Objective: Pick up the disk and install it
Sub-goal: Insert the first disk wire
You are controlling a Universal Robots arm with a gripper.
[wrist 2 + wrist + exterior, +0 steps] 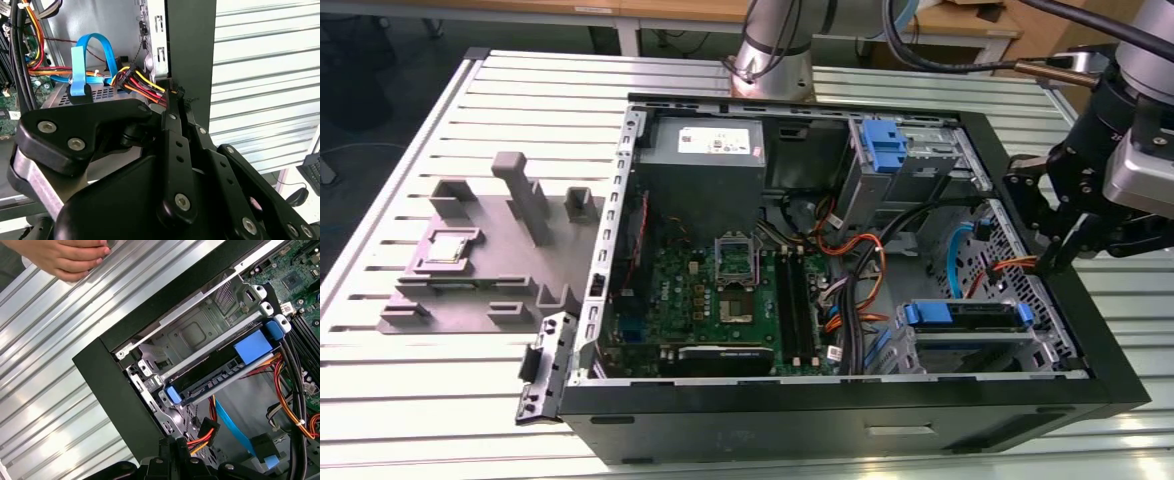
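Note:
The disk [961,314] lies in the drive bay in the near corner of the open computer case [854,405], on the exterior view's right, with blue rails at both ends. In the first wrist view the disk [225,367] looks dark, with a blue tab and blue end clips, and sits inside the metal cage. My gripper [1051,262] hangs over the case's right wall, apart from the disk. Its fingers are shut on orange and yellow cables in the second wrist view. The gripper [175,97] points at orange and yellow cables, as does the gripper [172,444].
A person's hand [65,257] rests on the slatted table [454,400] beside the case corner. Inside the case are the motherboard [734,290], a grey power-supply box [707,150], a blue bracket [883,145] and cable bundles [854,290]. A grey fixture [494,250] lies on the exterior view's left.

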